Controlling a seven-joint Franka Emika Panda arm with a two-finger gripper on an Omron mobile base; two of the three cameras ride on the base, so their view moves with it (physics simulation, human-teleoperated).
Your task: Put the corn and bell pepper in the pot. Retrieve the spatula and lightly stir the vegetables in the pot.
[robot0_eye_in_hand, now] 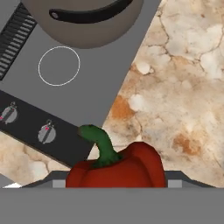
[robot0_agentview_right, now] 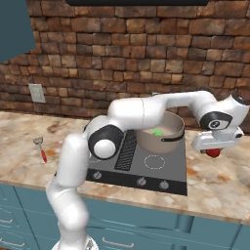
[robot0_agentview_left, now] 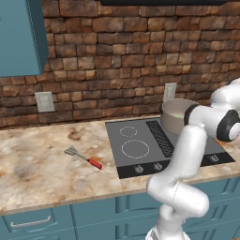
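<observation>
The bell pepper (robot0_eye_in_hand: 117, 168) is glossy red with a curved green stem, and it sits right at the gripper (robot0_agentview_right: 213, 152) in the hand view, above the speckled stone counter (robot0_eye_in_hand: 183, 87) just beside the cooktop (robot0_eye_in_hand: 87, 96). From the right base view its red body shows just under the hand, to the right of the pot (robot0_agentview_right: 163, 133). The fingers look closed around the pepper, grasping it. The pot is wide, dull grey metal with a dark side handle and something green inside; it stands on the cooktop's back right. The spatula (robot0_agentview_left: 83, 157), with its silver slotted head and short red handle, lies flat on the counter well left of the cooktop.
</observation>
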